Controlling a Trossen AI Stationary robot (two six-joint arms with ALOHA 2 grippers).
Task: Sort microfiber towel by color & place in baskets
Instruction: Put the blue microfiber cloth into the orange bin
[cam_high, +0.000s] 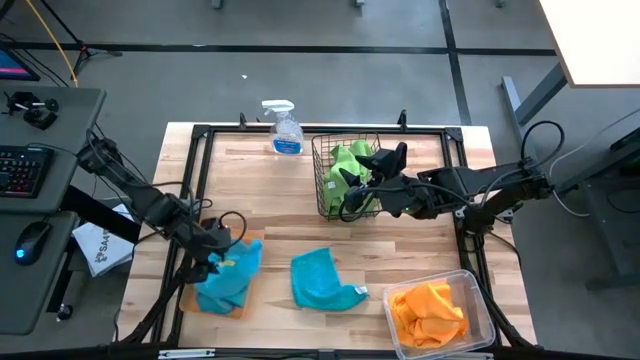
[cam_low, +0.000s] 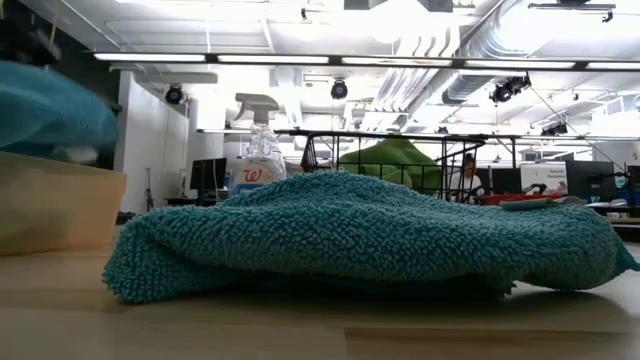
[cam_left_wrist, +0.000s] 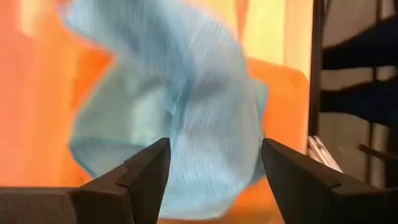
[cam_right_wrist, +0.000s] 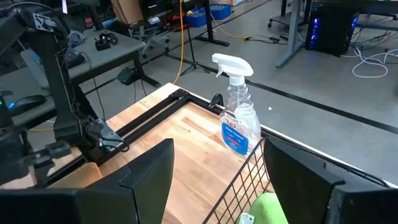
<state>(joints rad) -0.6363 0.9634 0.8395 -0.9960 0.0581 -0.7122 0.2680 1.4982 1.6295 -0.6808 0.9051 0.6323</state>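
1. While the left end effector (cam_high: 222, 251) hovers with fingers spread over a crumpled turquoise microfiber towel (cam_high: 228, 278), that cloth drops into the translucent orange bin (cam_high: 240, 311) at the wooden surface's (cam_high: 270, 190) left front.
2. Another turquoise towel (cam_high: 322, 281) lies on the bare wood mid-front.
3. Lime green towels (cam_high: 348, 166) sit in the black wire mesh basket (cam_high: 322, 185), where the right end effector (cam_high: 372, 182) hangs open.
4. Orange towels (cam_high: 430, 311) fill the clear plastic rectangular bin (cam_high: 478, 301).

1 towel (cam_high: 322, 281) lies between the two bins.
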